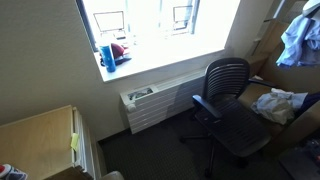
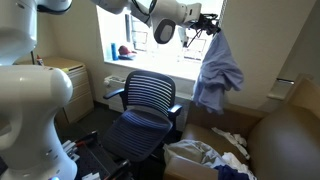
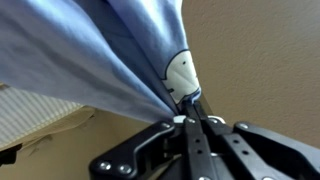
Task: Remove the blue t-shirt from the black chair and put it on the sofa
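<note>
Blue t-shirt [image 2: 217, 75] hangs high in the air, clear of the black chair [image 2: 145, 105], whose seat is bare in both exterior views. The end effector [image 2: 208, 30] is closed tight on a bunch of cloth at the shirt's top, and the wrist view shows the fabric pinched between its fingers. Removal from the chair looks done; still to come are carrying the shirt over the brown sofa [image 2: 290, 140], lowering it and letting go.

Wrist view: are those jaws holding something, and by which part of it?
Yes, the blue t-shirt. The gripper pinches a bunched fold near its top, beside a small white patch; the rest hangs free in the air.
</note>
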Controlling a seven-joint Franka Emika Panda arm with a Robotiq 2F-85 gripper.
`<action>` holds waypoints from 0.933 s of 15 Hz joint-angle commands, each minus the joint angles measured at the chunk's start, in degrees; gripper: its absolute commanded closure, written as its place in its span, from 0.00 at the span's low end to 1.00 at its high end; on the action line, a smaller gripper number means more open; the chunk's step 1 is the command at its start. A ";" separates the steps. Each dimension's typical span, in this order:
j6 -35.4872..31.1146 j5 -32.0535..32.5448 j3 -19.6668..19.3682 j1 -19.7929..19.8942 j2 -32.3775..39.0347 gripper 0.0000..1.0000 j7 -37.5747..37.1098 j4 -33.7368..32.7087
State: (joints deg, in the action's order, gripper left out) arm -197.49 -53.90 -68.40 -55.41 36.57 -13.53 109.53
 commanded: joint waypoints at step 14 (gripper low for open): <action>24.07 16.09 -14.95 -1.86 8.72 0.99 -0.30 8.86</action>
State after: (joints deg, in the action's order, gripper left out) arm -171.88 -43.55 -84.15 -57.59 47.66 -9.84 117.70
